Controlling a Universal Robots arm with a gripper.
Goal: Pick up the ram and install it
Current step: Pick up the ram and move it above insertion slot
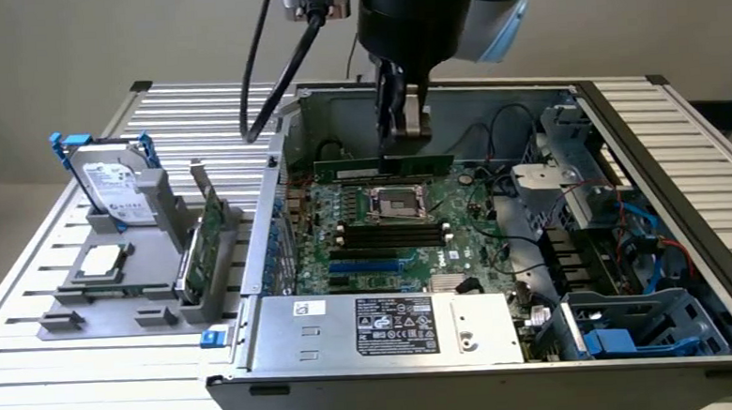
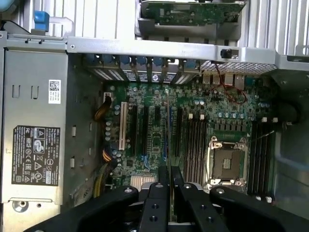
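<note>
Exterior view, item one: my claw [image 1: 403,148], fingers clamped on the upper edge of the ram [image 1: 352,167]. The ram is a long green stick held level inside the open computer case [image 1: 664,152], low over the motherboard [image 1: 475,246], just past the CPU socket [image 1: 398,203] from the black memory slots [image 1: 393,232]. I cannot tell whether it touches the board.

Item two: power supply [image 1: 385,326] with a dark label and a white sticker; the print is too small to read.

Item three: hard drive [image 1: 112,185], standing in a grey fixture [image 1: 96,304] to the exterior view's left of the case; its label text is illegible.

Item four: green expansion card [image 1: 207,246], upright in the same fixture.

Wrist view: my claw [image 2: 169,186] is partly cut off by the frame edge. The power supply's dark label [image 2: 36,154] shows rows of certification marks, and its barcode sticker [image 2: 54,92] is unreadable.
</note>
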